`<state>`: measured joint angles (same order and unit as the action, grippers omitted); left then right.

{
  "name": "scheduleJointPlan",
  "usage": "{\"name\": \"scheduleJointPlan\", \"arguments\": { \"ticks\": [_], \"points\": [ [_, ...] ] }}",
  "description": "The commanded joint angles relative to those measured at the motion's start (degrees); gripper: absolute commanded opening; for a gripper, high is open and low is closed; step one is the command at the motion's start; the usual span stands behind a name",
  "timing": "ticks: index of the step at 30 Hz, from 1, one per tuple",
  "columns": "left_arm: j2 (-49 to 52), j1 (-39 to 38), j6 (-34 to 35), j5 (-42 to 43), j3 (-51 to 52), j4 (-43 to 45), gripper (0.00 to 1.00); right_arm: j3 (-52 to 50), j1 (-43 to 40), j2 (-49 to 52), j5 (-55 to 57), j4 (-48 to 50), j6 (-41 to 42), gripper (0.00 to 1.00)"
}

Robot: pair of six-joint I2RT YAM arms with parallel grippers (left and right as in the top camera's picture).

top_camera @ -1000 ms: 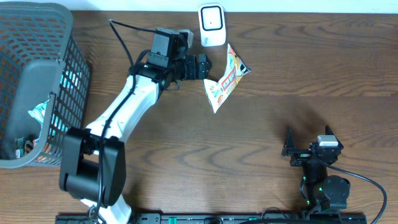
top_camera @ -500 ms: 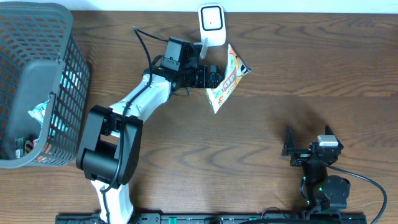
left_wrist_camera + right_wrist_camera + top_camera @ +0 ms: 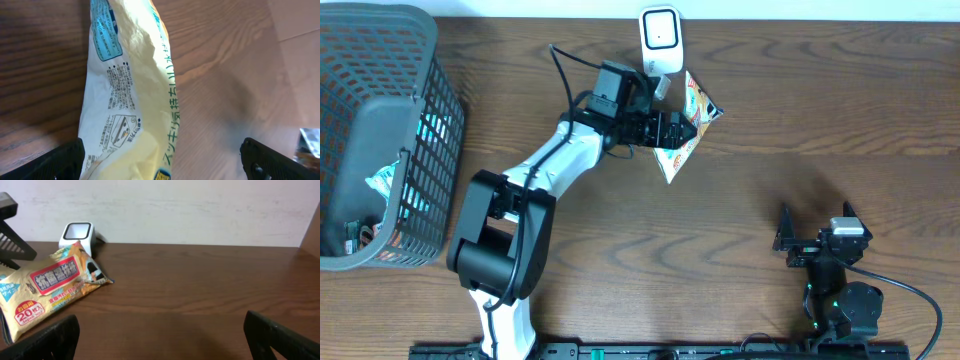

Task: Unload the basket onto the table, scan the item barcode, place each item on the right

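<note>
Step in hand: pick-up. Nothing scanned yet.

- Yellow-and-orange crinkly plastic wipes packet (image 3: 696, 104) stands propped on its edge on the dark wooden table (image 3: 840, 130), just beside the small white box scanner with a dark window (image 3: 660, 40), on its near-right side.
- Left gripper (image 3: 678, 128) is low over the packet's middle with its jaws spread wide. The wrist view shows the packet between the two fingertips. No pinch. I can't tell whether either pad touches the film.
- Right gripper (image 3: 817, 228) is parked at the near edge, well apart from the packet, jaws spread and holding nothing.
- Grey mesh plastic basket (image 3: 432, 130) at far left holds other items and isn't involved right now.

Next move, my read:
1. Close the left jaws across the packet's width. The film is soft and slippery, so it will probably buckle. Grip near the middle, not a corner.
2. Lift clear of the table.
3. Find the barcode (none readable on the faces showing, only fine print on the pale side), then turn that face to the scanner window.

Risk: the packet could slide toward the scanner as the jaws close.
</note>
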<state>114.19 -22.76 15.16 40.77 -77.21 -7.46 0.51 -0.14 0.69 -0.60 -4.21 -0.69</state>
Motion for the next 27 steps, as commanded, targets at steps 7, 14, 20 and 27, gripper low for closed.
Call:
{"name": "scheduleJointPlan", "arguments": {
  "ticks": [7, 14, 20, 27],
  "points": [
    [5.6, -6.0, -0.6, -14.9, -0.6, 1.0, 0.98, -0.2, 0.5, -0.3, 0.1, -0.1, -0.7, 0.99],
    [5.7, -5.8, -0.6, -15.0, -0.6, 4.3, 0.44, -0.2, 0.5, -0.3, 0.1, -0.1, -0.7, 0.99],
    [3.8, -2.6, -0.6, -15.0, -0.7, 4.6, 0.15, -0.2, 0.5, -0.3, 0.1, -0.1, -0.7, 0.99],
    [-3.5, 2.0, -3.1, -19.8, -0.7, -1.8, 0.08, -0.2, 0.5, -0.3, 0.1, -0.1, -0.7, 0.99]
  ]
}}
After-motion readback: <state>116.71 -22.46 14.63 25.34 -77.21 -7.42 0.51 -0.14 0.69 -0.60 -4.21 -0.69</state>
